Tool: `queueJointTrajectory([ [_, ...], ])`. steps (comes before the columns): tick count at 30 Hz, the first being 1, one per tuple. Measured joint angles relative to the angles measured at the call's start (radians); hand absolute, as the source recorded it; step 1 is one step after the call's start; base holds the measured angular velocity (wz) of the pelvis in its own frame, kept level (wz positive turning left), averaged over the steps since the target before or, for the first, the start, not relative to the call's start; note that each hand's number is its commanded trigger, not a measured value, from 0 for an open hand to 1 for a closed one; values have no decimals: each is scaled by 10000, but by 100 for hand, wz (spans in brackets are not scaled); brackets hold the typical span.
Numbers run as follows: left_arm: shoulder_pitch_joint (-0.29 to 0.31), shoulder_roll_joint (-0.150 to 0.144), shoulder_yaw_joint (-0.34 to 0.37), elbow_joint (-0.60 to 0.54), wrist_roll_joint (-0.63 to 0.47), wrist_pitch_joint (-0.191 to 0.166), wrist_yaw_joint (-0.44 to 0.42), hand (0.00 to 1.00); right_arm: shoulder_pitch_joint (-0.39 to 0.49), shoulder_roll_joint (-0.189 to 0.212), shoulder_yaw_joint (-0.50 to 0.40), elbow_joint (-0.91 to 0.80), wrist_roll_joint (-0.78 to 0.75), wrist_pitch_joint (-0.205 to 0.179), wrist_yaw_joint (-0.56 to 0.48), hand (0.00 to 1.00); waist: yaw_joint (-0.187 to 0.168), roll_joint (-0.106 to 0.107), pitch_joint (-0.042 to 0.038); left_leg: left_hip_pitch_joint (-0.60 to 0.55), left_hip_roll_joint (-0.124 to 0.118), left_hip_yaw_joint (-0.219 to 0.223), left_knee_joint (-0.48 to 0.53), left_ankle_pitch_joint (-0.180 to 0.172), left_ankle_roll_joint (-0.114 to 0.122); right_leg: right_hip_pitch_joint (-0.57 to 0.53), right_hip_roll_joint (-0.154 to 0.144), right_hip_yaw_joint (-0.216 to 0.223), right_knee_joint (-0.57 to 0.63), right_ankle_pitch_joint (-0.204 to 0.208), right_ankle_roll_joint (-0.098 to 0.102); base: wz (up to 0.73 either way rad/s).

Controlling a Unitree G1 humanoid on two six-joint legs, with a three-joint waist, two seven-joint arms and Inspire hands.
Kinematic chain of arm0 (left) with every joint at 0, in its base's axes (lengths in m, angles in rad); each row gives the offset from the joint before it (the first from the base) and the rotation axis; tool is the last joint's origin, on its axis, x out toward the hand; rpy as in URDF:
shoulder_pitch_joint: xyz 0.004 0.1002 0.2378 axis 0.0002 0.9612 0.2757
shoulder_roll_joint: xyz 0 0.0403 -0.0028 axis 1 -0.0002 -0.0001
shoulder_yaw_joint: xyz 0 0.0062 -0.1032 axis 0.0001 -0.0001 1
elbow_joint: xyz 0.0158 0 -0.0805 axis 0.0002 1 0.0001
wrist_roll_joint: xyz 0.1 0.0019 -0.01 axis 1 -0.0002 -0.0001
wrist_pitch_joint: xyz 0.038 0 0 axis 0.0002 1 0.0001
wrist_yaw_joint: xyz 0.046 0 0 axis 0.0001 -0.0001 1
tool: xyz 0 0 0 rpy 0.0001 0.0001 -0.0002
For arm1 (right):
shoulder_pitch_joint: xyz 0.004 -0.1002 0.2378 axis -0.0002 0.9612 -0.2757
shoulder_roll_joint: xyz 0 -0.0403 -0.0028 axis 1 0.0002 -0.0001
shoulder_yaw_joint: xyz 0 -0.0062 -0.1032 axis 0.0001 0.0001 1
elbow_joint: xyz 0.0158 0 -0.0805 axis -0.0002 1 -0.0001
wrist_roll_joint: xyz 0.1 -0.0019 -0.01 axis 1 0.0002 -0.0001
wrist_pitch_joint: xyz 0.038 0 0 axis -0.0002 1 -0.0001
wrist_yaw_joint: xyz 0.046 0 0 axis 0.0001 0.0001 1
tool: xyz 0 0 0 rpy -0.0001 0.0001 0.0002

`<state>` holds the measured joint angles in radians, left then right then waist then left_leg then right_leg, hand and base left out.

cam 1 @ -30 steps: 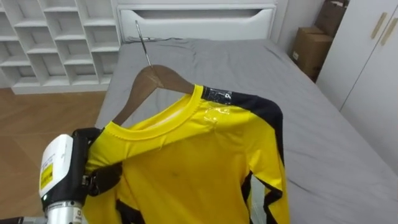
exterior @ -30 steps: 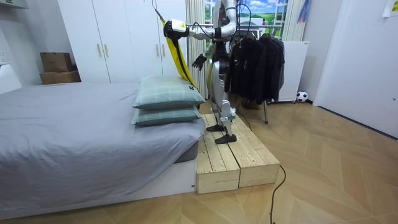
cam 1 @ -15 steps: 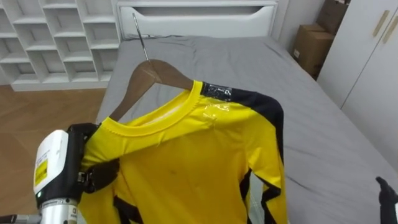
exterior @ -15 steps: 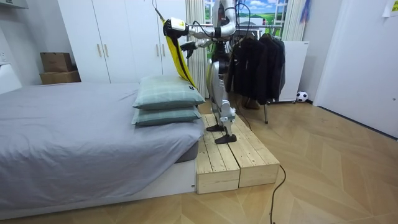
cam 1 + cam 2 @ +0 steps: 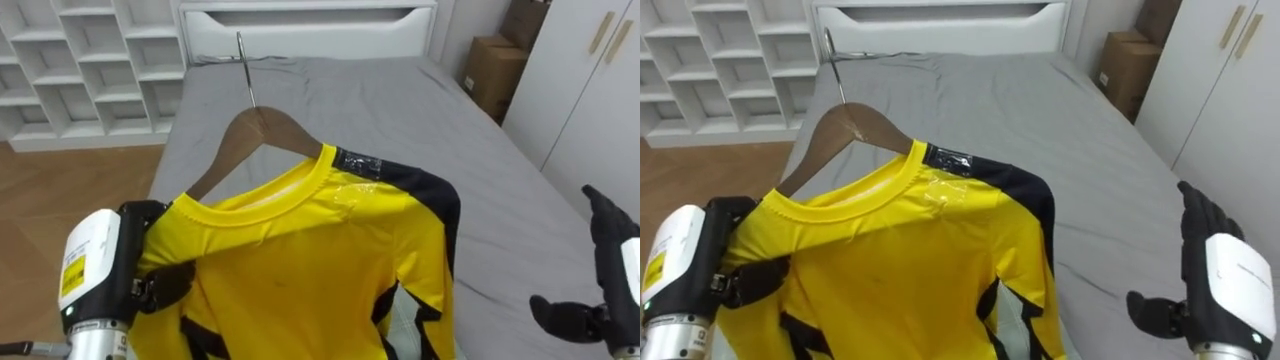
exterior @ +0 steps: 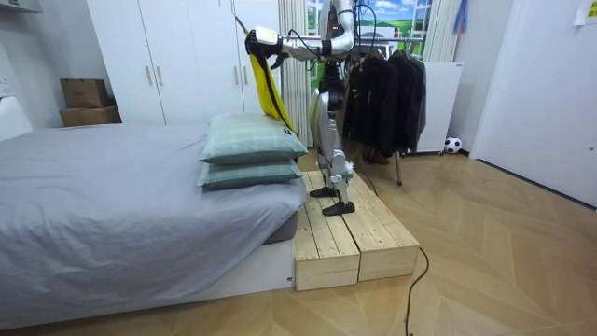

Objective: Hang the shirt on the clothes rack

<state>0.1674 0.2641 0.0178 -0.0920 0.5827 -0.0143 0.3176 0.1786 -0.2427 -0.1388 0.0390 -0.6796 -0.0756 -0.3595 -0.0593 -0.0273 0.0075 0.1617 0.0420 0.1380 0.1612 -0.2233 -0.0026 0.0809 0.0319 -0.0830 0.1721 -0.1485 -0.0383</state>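
- Now, your left hand [image 5: 160,288] sits low at the left of the eye views. Its dark fingers are curled round one shoulder of the yellow shirt with black trim [image 5: 310,260]. Keep that pinch firm, because I judge it carries the whole load.
- Your right hand [image 5: 1215,270] is up at the right, well apart from the shirt, fingers straight and thumb spread, holding nothing.
- The shirt hangs in the air above the grey-covered bed [image 5: 400,110], draped on the brown wooden hanger with a metal hook [image 5: 255,125]. The hanger's left arm shows bare wood above the collar, so the shirt looks only half seated.
- Bring the right hand across to the hanger's neck and steady it there before the left hand shifts. A tug on cloth alone would likely slide the shirt off.
- Keep the hook upright and free, ready for the rack of dark clothes [image 6: 382,93] behind you.
- Against a second ago, the right hand has risen beside the shirt from low by the hip in the room view. The left hand's grip looks unchanged.
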Motion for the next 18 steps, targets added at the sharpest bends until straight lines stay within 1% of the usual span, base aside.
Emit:
queueJointTrajectory([
  [4, -17, -29, 0, 0, 2, -57, -17, 100, -55, -209, -1, -913, -118, 18, 164, 0, 74, -38, 5, 1, 16, 17, 6, 0, 0, -4, 16, 10, -11, -1, -3, -2],
  [7, -16, -30, 0, 0, 1, -55, -64, 100, -53, -230, 17, -1259, -293, 40, 371, 0, 113, -118, 8, 0, 16, 13, 12, 0, -1, 3, 19, 14, -22, -1, -3, 0],
  [8, -15, -30, 0, 0, 2, -54, -83, 100, -50, -230, 44, -1313, -290, 61, 441, 0, 137, -132, 3, 0, 16, 13, 12, 0, -1, 2, 19, 14, -23, -1, -3, 0],
  [11, -16, -42, -14, 0, 15, -24, -230, 100, -64, -231, 305, -1454, -289, 137, 838, 0, 161, -227, -51, 0, 16, 12, 10, 0, 0, 0, 18, 14, -20, 0, -4, 0],
  [12, -16, -94, -18, 0, 51, 13, -239, 100, -118, -230, 408, -1460, -290, 141, 1023, 0, 169, -251, -65, -1, 16, 12, 8, 0, 0, 0, 19, 15, -20, 0, -4, 0],
  [14, -16, -162, -37, 0, 173, 22, -247, 100, -195, -231, 439, -1467, -292, 162, 1317, 0, 178, -264, -66, -2, 14, 13, 3, 0, 0, 0, 17, 14, -21, 0, -4, 0],
  [16, -16, -160, -45, 0, 172, 47, -294, 100, -285, -239, 519, -1526, -264, 331, 1691, 0, 186, -271, -68, 1, 13, 15, -5, 0, 0, 2, 15, 9, -21, 1, -4, 0],
  [17, -16, -159, -44, 0, 173, 58, -310, 100, -314, -254, 540, -1537, -230, 356, 1780, 0, 191, -271, -68, 3, 14, 15, -5, 0, 0, 3, 15, 9, -21, 1, -5, 0],
  [18, -16, -156, -43, -1, 179, 81, -377, 100, -384, -337, 614, -1614, -211, 450, 1984, 0, 223, -270, -67, 2, 14, 12, -5, 0, 0, 7, 15, 7, -20, 1, -5, 0],
])
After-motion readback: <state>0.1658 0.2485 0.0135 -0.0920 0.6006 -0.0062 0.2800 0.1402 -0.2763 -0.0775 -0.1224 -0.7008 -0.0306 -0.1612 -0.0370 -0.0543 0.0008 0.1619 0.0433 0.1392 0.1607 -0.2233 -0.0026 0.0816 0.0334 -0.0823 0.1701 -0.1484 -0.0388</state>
